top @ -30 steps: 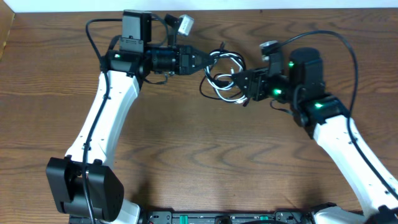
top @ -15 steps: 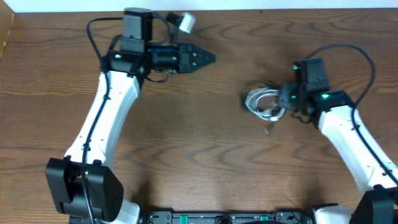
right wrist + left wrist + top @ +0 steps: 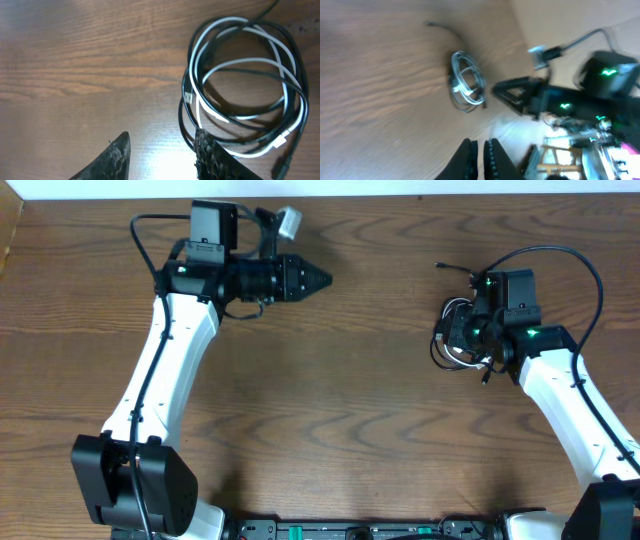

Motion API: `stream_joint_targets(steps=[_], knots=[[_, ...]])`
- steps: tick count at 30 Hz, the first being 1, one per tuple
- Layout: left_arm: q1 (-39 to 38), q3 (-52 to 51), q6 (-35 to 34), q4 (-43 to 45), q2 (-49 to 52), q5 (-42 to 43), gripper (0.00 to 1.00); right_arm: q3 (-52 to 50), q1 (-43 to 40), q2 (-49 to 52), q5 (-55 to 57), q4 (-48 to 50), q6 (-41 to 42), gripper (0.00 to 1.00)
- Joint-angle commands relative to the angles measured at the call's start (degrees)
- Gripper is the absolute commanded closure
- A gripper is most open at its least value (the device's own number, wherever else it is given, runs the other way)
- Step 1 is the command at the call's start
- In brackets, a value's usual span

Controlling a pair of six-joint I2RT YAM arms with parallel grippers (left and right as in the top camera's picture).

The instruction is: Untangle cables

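My right gripper [image 3: 161,136] has its fingers spread with nothing between them. The coil of black and white cables [image 3: 235,21] lies on the table [image 3: 75,60] beyond the right-hand finger, its nearest loops passing behind that tip. My left gripper [image 3: 480,145] is empty, its fingers nearly pressed together, and the coil is well ahead of them.

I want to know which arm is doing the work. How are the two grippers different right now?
The left gripper is shut, its fingers almost together; the right gripper is open, its fingers partly spread. The left gripper hangs over bare table, far from the coil of cables; the right gripper is well above the coil. Both are black and pointed, and neither holds anything.
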Motion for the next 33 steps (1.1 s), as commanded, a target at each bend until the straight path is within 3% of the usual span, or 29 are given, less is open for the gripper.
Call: stream_joint_targets(steps=[1, 5, 16, 25, 29, 32, 33], knots=[[-0.8, 0.9, 3.5, -1.9, -1.3, -11.7, 0.83, 0.0, -0.1, 3.3, 0.0, 1.2, -1.8, 0.62], [-0.8, 0.9, 3.5, -3.9, -1.3, -17.0, 0.74, 1.0, -0.2, 9.0, -0.8, 0.9, -4.4, 0.63], [-0.8, 0.9, 3.8, -4.3, -1.3, -18.9, 0.73, 5.6, -1.0, 20.3, 1.8, -0.3, -20.2, 0.66], [-0.8, 0.9, 3.8, -4.3, -1.3, -19.3, 0.73, 5.6, -0.8, 25.1, 4.2, 0.6, -23.4, 0.66], [-0.8, 0.9, 3.7, -4.3, -1.3, -19.3, 0.73, 5.6, -0.3, 25.1, 1.7, 0.3, -23.3, 0.75], [-0.8, 0.9, 3.7, -4.4, -1.3, -19.3, 0.70, 5.6, 0.4, 25.1, -5.0, 0.0, -23.4, 0.97], [-0.8, 0.9, 3.7, -4.5, -1.3, -19.3, 0.69, 5.6, 0.8, 25.0, -8.1, -0.2, -23.4, 0.99]])
